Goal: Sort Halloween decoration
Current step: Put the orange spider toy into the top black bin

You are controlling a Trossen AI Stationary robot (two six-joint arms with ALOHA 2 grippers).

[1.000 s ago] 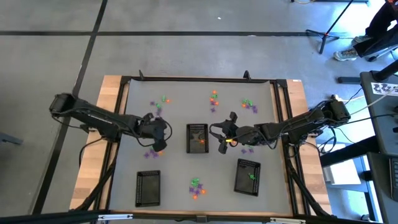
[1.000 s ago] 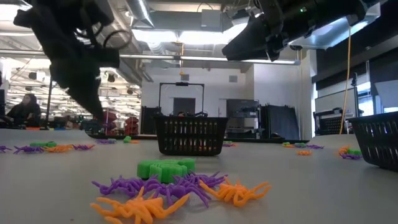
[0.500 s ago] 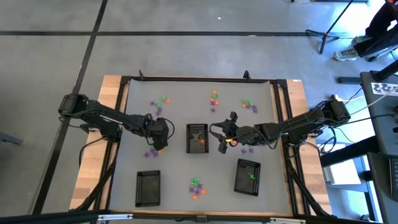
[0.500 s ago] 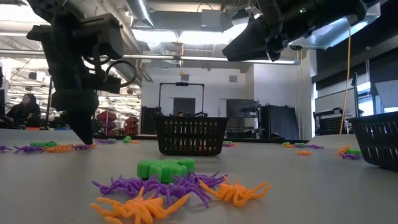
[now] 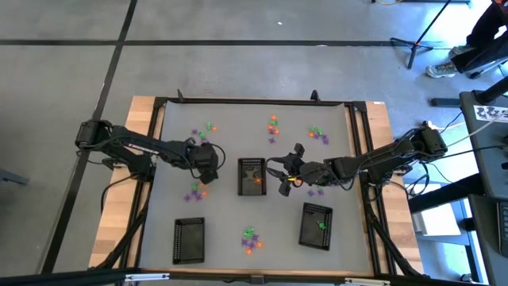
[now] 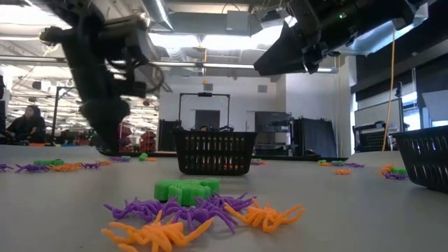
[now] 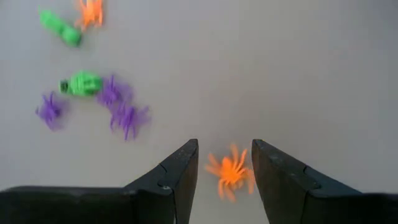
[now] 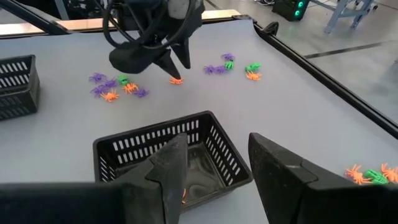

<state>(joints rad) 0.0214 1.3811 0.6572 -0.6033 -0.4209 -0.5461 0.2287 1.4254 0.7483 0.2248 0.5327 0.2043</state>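
Near where purple spiders (image 7: 121, 109) lie, an orange one between the left fingers

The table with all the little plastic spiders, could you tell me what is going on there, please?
A two-armed robot is sorting tiny orange, purple and green trinkets into black mesh trays. The left claw is open, straddling a small orange plastic spider on the grey table. The right claw waits, open, by the middle black mesh tray, which already holds something orange. Several clusters of trinkets still lie loose.
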